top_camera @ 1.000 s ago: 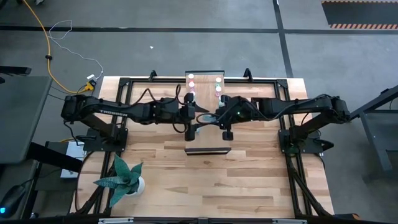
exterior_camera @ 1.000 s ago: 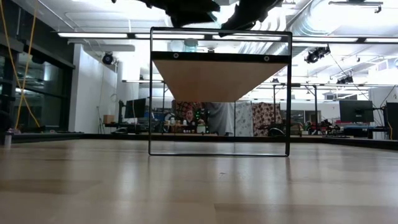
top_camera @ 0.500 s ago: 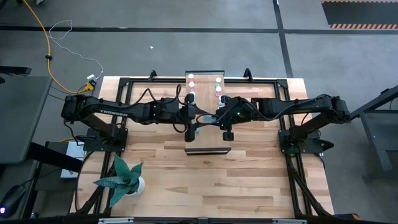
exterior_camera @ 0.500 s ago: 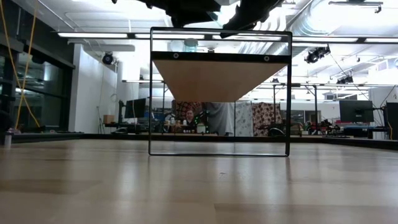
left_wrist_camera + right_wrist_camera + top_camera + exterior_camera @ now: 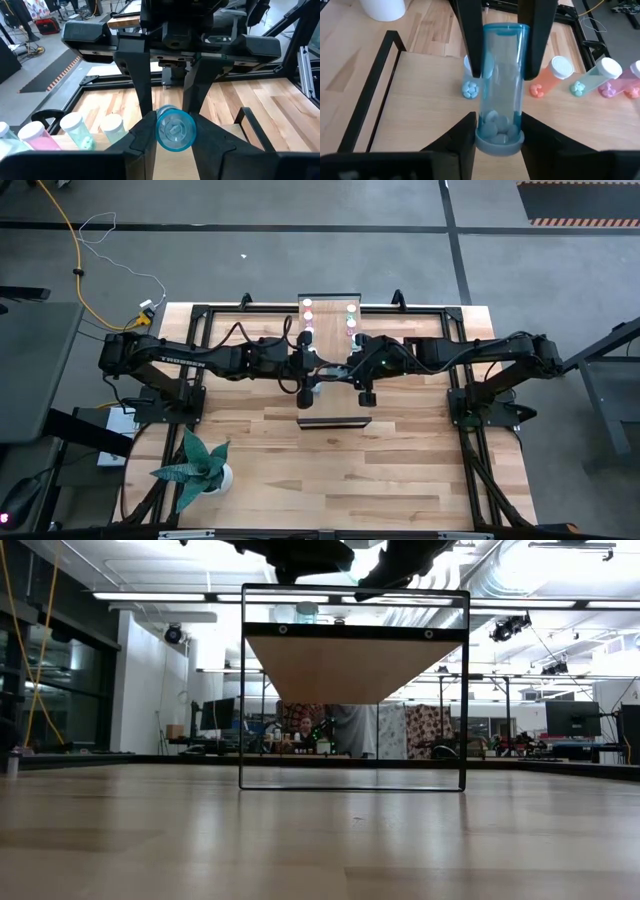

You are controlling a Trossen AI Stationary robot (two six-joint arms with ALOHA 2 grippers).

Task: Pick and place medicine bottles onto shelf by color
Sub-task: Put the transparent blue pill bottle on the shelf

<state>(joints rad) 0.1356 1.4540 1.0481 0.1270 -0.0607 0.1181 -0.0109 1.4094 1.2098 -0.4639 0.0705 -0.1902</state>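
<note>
You get even, bright overhead light from ceiling strips [image 5: 200, 596] that glare in the low view, only soft shadows on the desk [image 5: 400, 470], and blurred near edges in both wrist views.

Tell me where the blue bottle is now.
The blue bottle is above the middle of the shelf, held between the left claw and the right claw.

the table [image 5: 330, 470] is pale wood in butcher-block strips with a smooth, faintly shiny finish. the shelf [image 5: 420, 100] is smooth light wood framed in matt black metal. the blue bottle [image 5: 501, 80] is clear glossy plastic with pills inside. both grippers' fingers [image 5: 137, 75] are matt black plastic.
</note>
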